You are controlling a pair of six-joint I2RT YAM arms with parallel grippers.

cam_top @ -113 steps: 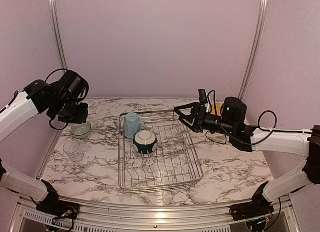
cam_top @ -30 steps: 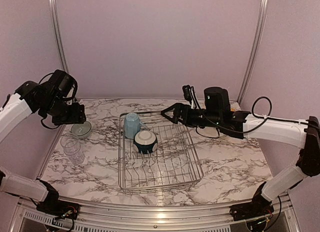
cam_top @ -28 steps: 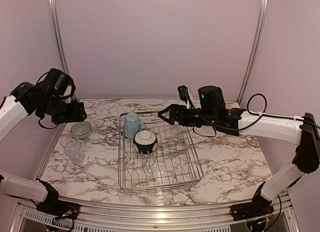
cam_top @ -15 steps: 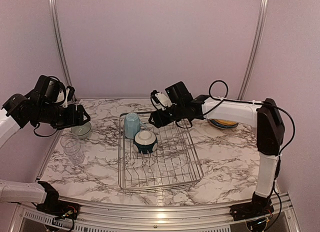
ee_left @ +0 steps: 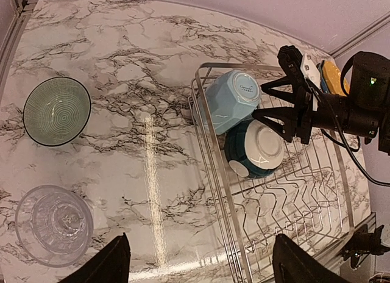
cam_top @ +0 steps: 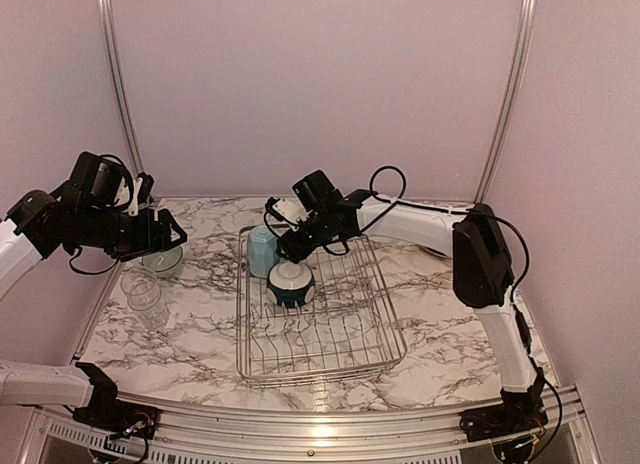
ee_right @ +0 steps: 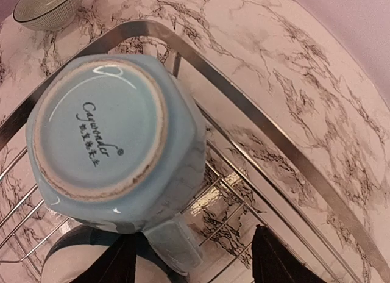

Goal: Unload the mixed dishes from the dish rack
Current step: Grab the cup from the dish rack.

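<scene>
R gripper (ee_left: pixel 261 100) at far-left corner of dish rack (cam_top: pixel 335 324). Jaws apart, straddling handle of light blue mug (ee_right: pixel 116 136). Mug is upside-down in rack, beside teal/white bowl (ee_left: pixel 256 147). L gripper (ee_left: pixel 201 258) jaws apart, nothing held, above table (ee_left: pixel 140 63) w/ grey-green bowl (ee_left: pixel 56 110) and glass (ee_left: pixel 53 225).

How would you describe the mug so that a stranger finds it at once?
Find the silver wire dish rack on the marble table. In its far left corner, a mug sits bottom up beside a dark-teal-and-white bowl. It alone is light blue, taller, with a handle.
</scene>
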